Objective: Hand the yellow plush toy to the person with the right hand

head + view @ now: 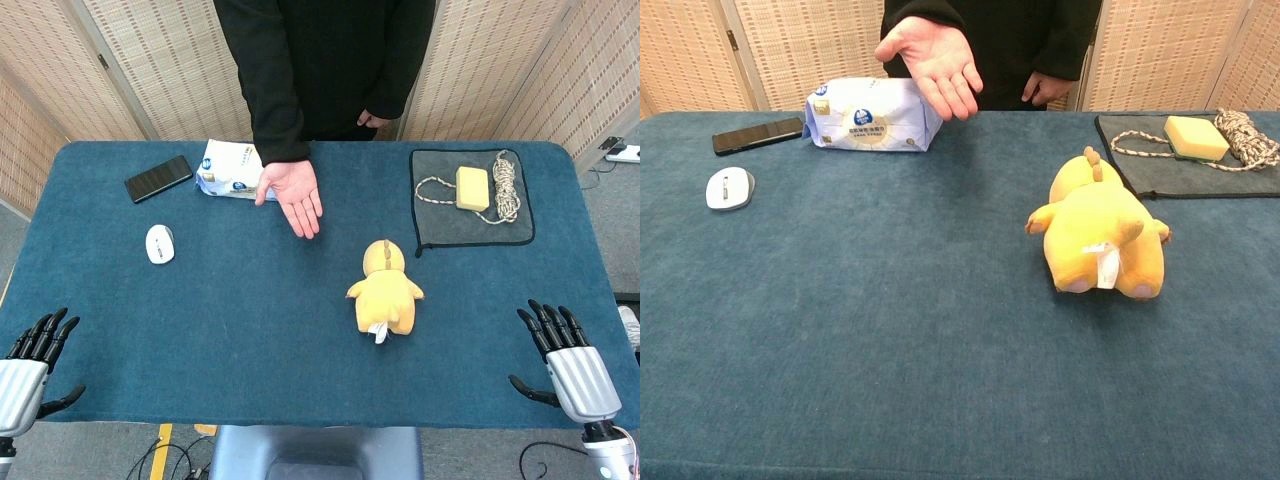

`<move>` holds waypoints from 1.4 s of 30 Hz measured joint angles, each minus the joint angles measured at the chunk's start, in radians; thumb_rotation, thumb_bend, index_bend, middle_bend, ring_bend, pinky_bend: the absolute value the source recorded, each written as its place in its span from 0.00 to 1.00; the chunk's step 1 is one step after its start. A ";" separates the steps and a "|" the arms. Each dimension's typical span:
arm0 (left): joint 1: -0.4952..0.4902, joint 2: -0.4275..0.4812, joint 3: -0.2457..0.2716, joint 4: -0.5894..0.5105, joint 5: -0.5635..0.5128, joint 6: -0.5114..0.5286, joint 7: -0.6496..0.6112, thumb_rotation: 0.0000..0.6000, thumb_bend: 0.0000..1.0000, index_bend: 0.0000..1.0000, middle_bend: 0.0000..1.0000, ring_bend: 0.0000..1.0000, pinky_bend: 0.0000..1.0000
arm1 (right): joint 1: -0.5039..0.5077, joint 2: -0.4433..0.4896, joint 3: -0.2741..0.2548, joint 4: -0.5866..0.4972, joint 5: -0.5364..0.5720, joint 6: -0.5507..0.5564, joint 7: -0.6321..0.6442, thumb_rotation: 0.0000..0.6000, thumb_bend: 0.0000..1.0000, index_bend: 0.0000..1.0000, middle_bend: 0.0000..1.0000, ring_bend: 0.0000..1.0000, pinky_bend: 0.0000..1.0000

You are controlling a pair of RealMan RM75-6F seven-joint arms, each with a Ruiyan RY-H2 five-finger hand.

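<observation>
Yellow plush toy point(385, 291) lies on the blue table point(250, 330), a white tag at its near end, nothing touching it. Nearer than the toy and off to its right, the right hand point(565, 360) rests at the table's near edge, fingers spread and holding nothing; the left hand point(30, 365) sits at the near edge well to the toy's left, fingers likewise apart and empty. Beyond the toy to its left, the person's hand point(293, 193) is held out palm up. Farther left of the toy are a white mouse point(159, 243), a wipes pack point(872, 113) and a black phone point(158, 177). Beyond the toy to its right, a grey mat point(470, 225) carries a yellow sponge point(472, 187) and a rope point(505, 185).
</observation>
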State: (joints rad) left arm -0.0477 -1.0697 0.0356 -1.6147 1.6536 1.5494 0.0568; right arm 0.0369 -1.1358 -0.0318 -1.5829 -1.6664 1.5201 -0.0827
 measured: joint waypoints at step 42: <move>0.011 0.037 -0.005 0.006 0.008 0.044 -0.111 1.00 0.22 0.00 0.00 0.00 0.18 | 0.546 -0.356 0.170 0.104 0.323 -0.587 -0.190 1.00 0.28 0.13 0.25 0.19 0.33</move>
State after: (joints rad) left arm -0.0369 -1.0327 0.0310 -1.6091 1.6620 1.5938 -0.0540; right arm 0.5828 -1.4919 0.1386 -1.4790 -1.3429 0.9331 -0.2726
